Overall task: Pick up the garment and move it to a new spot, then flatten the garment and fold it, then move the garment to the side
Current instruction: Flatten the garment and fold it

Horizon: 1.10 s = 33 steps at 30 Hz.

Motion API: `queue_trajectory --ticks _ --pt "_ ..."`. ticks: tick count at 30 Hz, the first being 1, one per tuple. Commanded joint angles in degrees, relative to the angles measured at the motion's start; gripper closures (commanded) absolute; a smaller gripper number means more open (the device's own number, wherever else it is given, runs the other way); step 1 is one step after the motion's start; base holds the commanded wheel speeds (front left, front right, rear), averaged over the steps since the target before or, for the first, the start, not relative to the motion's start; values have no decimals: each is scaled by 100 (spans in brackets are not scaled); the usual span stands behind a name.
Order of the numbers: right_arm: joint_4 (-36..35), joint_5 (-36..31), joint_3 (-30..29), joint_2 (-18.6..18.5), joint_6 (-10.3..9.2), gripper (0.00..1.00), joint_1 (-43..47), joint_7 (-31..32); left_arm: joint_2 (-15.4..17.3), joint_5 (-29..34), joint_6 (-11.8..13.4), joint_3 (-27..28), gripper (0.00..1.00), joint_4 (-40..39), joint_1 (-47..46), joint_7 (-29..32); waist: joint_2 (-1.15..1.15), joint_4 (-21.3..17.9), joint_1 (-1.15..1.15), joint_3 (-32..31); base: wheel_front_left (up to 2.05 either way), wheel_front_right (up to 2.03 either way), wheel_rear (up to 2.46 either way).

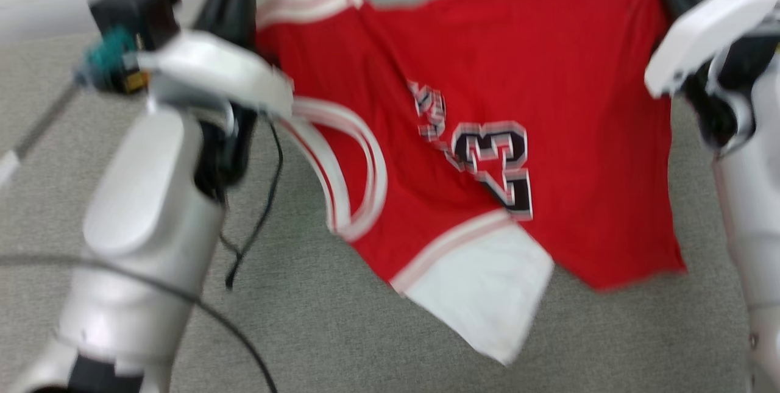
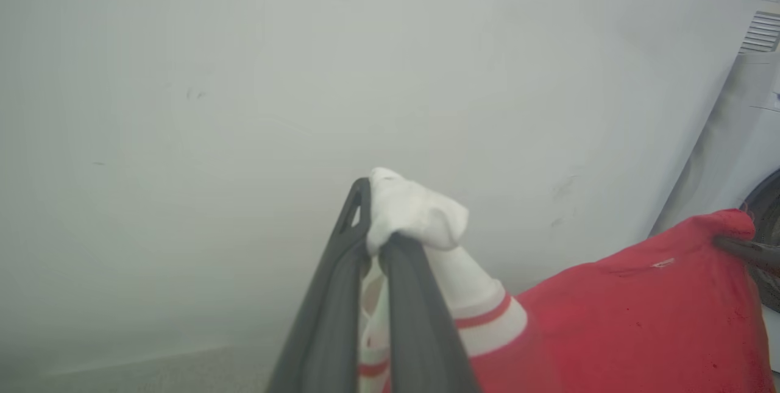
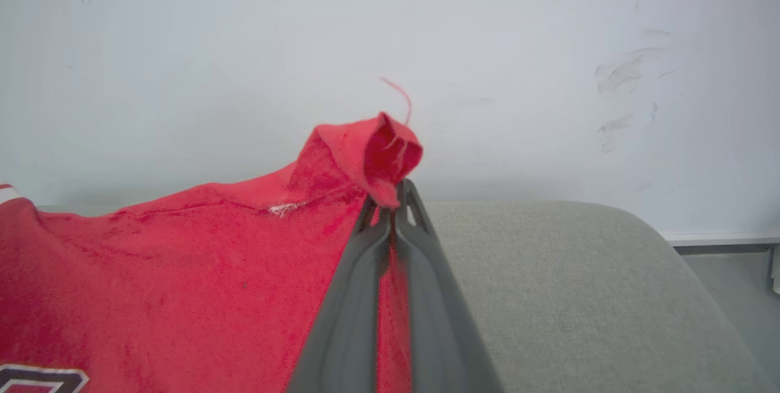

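Shirt [image 1: 548, 76] hangs stretched btwn both hands over grey counter [image 1: 341, 320]. L hand [image 2: 375, 222] clamped on white sleeve tip [image 2: 420, 210], R hand [image 3: 391, 198] clamped on red corner [image 3: 378, 149]. Both pinches look thin to me; pulling wider or swinging could slip one, dropping it bunched.

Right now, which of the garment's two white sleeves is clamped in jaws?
The raised sleeve, pinched by the left gripper. The other sleeve hangs free at the low edge of the garment.
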Motion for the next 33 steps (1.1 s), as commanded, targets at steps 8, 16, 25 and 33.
queue_trajectory --ticks 8,16,25,33 --pt "393 -350 -252 195 -4 100 -1597 -492 52 153 -267 136 100 1329 -2111 -183 0 -138 0 491 0 0 0" --pt "723 -509 -527 239 -4 100 -3258 -786 380 383 -434 264 100 2180 -4095 -341 0 -269 0 1010 0 0 0" --pt "1032 -591 -712 125 -4 100 -4667 -870 606 614 -526 187 100 2556 -5743 -263 0 -248 0 1838 0 0 0" --pt "1554 -545 -530 197 -4 100 -5098 -1057 631 578 -530 187 100 2783 -5939 -285 0 -143 0 2498 0 0 0"
